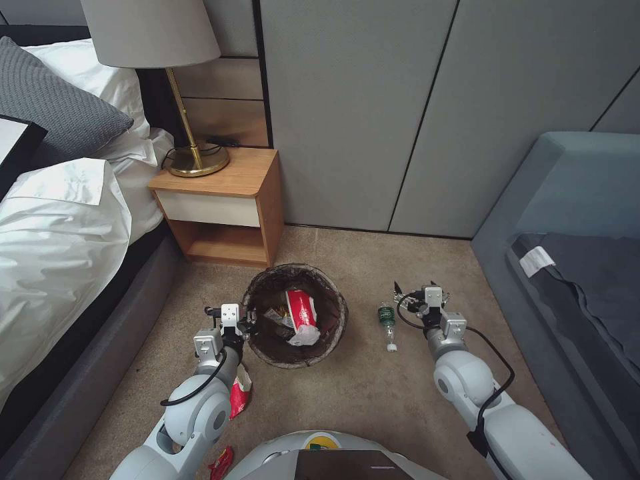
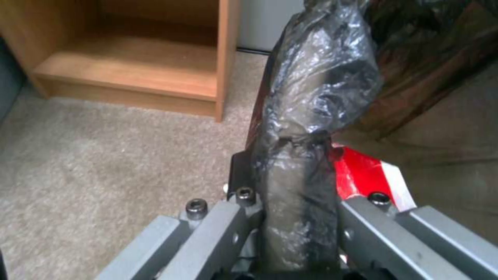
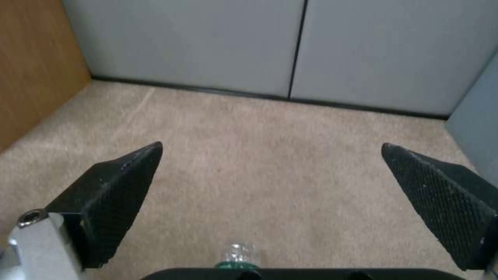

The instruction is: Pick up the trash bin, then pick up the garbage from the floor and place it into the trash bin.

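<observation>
The left tool (image 2: pixel 290 202) grips the bag-lined rim of the round trash bin (image 1: pixel 295 315), which already contains a red-and-white wrapper (image 1: pixel 301 313). The right tool (image 3: pixel 270 171) is spread open just beside the small green plastic bottle (image 1: pixel 387 323); this bottle and the red wrappers (image 1: pixel 239 393) on the carpet floor (image 1: pixel 373 393) remain to be collected.

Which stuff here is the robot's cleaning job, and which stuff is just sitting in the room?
Part of the job:
trash bin, its rim clamped by the left gripper
red-and-white wrapper inside the bin
green bottle on the carpet beside the open right gripper
red wrappers on the floor by the left arm

Just in the room:
nightstand
lamp
bed
sofa
</observation>
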